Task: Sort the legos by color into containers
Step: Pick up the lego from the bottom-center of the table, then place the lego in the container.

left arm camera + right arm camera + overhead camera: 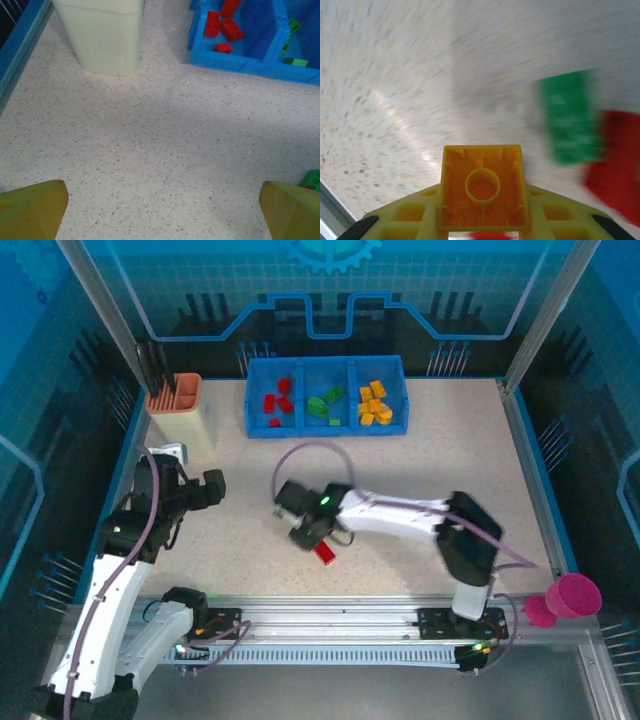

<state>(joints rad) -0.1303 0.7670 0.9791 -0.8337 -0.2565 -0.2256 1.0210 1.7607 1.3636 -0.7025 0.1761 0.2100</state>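
- Right hand (305, 525): closed on an orange-yellow brick (482, 187). The wrist view shows its hollow underside seated between the yellow fingers. This view is blurred, so I can't judge how firm the grip is.
- The held brick looks roughly square from below, so it has no long axis to line up.
- Blue bin (325, 362) stands at the far side of the surface (450, 470), long axis left to right. Reds are in the left compartment, greens in the middle and orange-yellows in the right compartment (368, 372).
- Key relation: the right compartment lies away from the arm bases, beyond the right hand and a little to its right. Judged next move is to lift, carry to the far right and release over that compartment.
- Loose on the surface beside the right hand are a green brick (570, 117) and a red brick (615, 170), touching or nearly so. The green one's long axis runs away from the wrist camera.
- Left hand (161, 212): fingers spread wide with nothing between them, over bare surface. It is near the peach holder (180, 410) and well apart from the loose bricks.
- The right arm is the nearer one to those bricks.
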